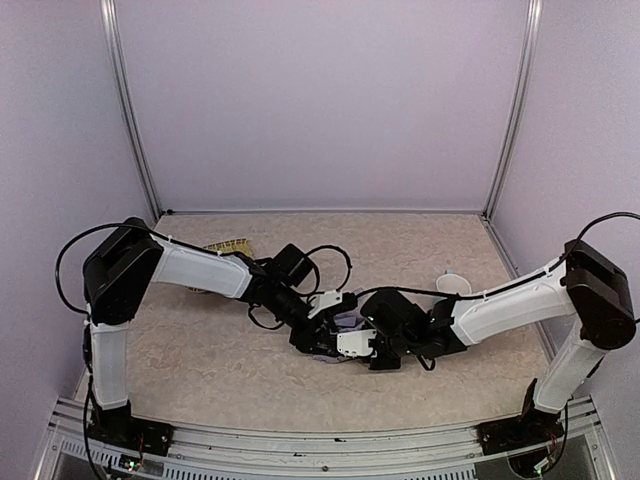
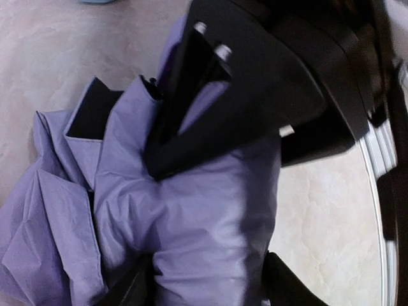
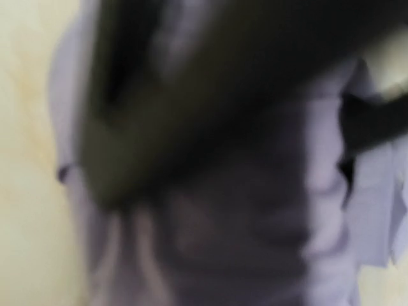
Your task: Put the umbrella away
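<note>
The umbrella (image 1: 346, 321) lies collapsed at the middle of the table, mostly hidden under both grippers. In the left wrist view its lavender canopy (image 2: 191, 217) is bunched, with black lining showing at the left. My left gripper (image 2: 207, 284) has a finger on each side of the bundle and is opening; it also shows in the top view (image 1: 316, 336). My right gripper (image 1: 354, 346) meets it from the right. Its fingers (image 2: 167, 127) are a little apart, with their tips in a fold of the canopy. The right wrist view is blurred, showing lavender fabric (image 3: 331, 159) close up. Shaft and handle are hidden.
A woven straw tray (image 1: 228, 246) lies at the back left behind my left arm. A pale cup (image 1: 453, 285) stands at the right, behind my right forearm. Cables loop over the left wrist. Pale lavender walls enclose the table on three sides.
</note>
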